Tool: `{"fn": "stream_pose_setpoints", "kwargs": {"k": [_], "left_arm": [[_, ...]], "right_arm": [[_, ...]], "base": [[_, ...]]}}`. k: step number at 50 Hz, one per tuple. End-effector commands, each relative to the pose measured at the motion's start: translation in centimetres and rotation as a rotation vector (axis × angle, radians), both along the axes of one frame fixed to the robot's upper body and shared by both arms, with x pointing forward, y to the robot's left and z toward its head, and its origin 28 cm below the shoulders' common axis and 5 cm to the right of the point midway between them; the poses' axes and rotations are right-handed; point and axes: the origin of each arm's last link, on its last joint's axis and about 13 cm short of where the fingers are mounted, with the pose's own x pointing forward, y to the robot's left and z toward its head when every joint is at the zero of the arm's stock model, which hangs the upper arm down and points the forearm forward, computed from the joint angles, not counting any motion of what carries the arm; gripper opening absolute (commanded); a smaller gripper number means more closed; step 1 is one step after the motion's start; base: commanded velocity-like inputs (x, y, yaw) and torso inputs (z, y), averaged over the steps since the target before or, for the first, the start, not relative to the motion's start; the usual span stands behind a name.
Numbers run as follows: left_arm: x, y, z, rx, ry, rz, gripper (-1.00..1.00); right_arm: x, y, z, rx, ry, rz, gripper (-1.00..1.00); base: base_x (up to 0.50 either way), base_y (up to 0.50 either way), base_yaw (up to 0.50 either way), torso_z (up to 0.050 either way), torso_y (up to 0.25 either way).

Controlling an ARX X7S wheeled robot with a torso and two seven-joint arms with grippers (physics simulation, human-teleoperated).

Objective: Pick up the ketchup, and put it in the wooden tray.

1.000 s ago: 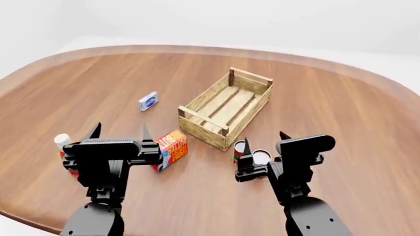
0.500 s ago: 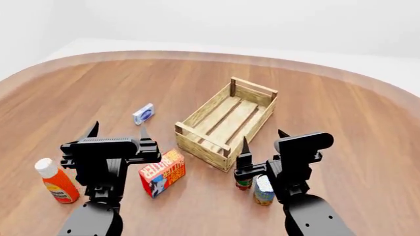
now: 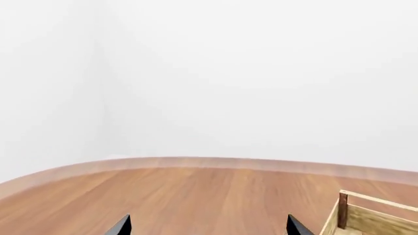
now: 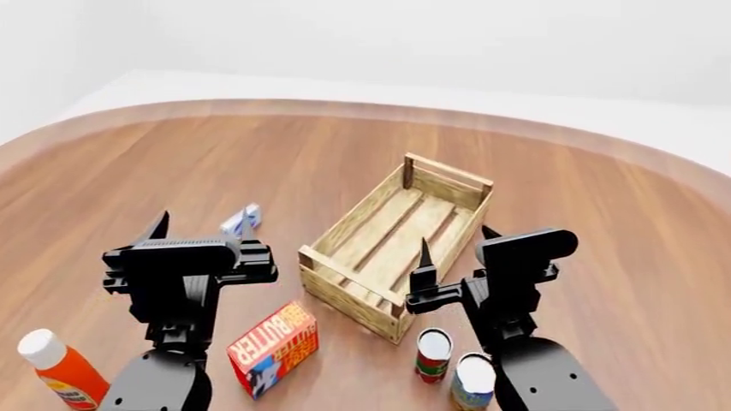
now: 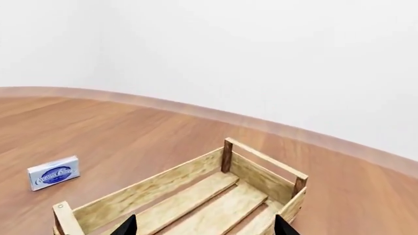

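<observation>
since a moment ago the view has moved in closer; the orange-red ketchup squeeze bottle (image 4: 60,374) now stands well left of the pale slatted wooden tray (image 4: 395,242), ungrasped; left gripper (image 4: 197,225) and right gripper (image 4: 454,241) both gape empty, so the reach hasn't begun.

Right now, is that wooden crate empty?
Empty: the wooden tray shows only bare slats inside; the ketchup stands outside on the table.

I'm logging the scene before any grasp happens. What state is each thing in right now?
ketchup: upright on the table, cap on, untouched.
wooden tray: upright, nothing inside.
butter box: lying on the table.
red-labelled can: upright.
second can: upright.
blue-and-white box: lying flat.
left gripper: open, holding nothing.
right gripper: open, holding nothing.
</observation>
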Motion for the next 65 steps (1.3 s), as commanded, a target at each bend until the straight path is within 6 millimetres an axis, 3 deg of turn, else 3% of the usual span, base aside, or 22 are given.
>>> {"fn": "stream_pose_setpoints", "kwargs": {"k": [1, 24, 35, 52, 65], "left_arm": [[0.0, 0.1, 0.1, -0.001, -0.002, 0.004, 1.0], [-0.3, 0.3, 0.1, -0.005, -0.01, 0.005, 1.0], [-0.5, 1.1, 0.1, -0.003, -0.026, 0.006, 1.0], [-2.0, 5.6, -0.8, 0.03, -0.038, 0.187, 1.0], [-3.7, 7.7, -2.4, 0.039, 0.0, 0.3, 1.0]], "right_arm": [[0.0, 0.1, 0.0, -0.001, 0.0, 0.003, 1.0], [0.0, 0.1, 0.1, -0.005, -0.008, -0.002, 1.0], [-0.1, 0.2, 0.1, 0.004, -0.021, 0.008, 1.0], [0.0, 0.2, 0.3, 0.009, -0.035, 0.02, 1.0], [-0.1, 0.2, 0.5, 0.003, -0.046, 0.024, 1.0]], "base": [[0.27, 0.04, 0.0, 0.0, 0.0], [0.27, 0.04, 0.0, 0.0, 0.001], [0.0, 0.0, 0.0, 0.0, 0.0], [0.0, 0.0, 0.0, 0.0, 0.0], [0.0, 0.0, 0.0, 0.0, 0.0]]}}
